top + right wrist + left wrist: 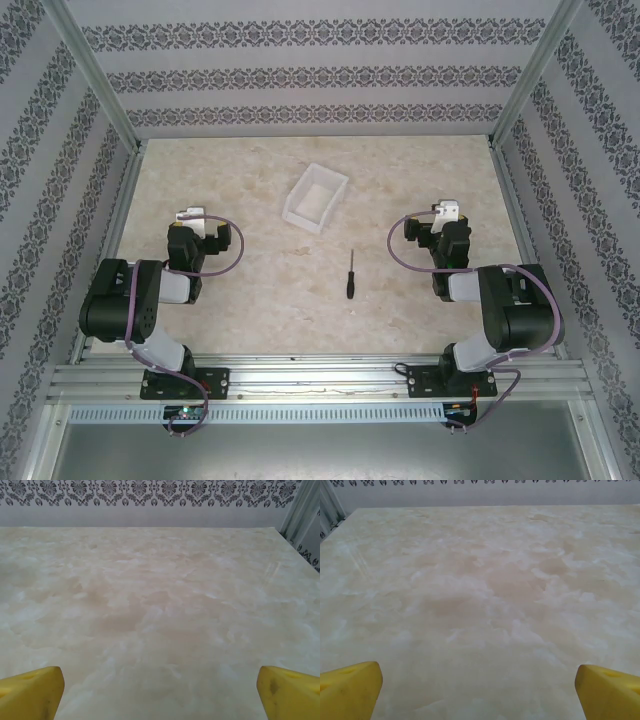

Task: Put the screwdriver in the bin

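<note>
My left gripper (480, 692): jaws wide apart, yellow fingertips (350, 690) in the lower corners of the wrist view, pale marbled table (480, 580) between and ahead of them, holding nothing.

My right gripper (160, 692): same, spread wide, table beneath, holding nothing.

From above: both arms folded near their bases, grippers pointing toward the far wall, left and right of the table's middle.

Screwdriver (351, 275): flat on the table between my two arms, somewhat nearer the right one and apart from both. Black handle toward the near edge, thin shaft pointing away.

Bin (302, 213): white, low-walled, farther out than the screwdriver and slightly left of it, turned at an angle. Near the screwdriver, not touching.
</note>
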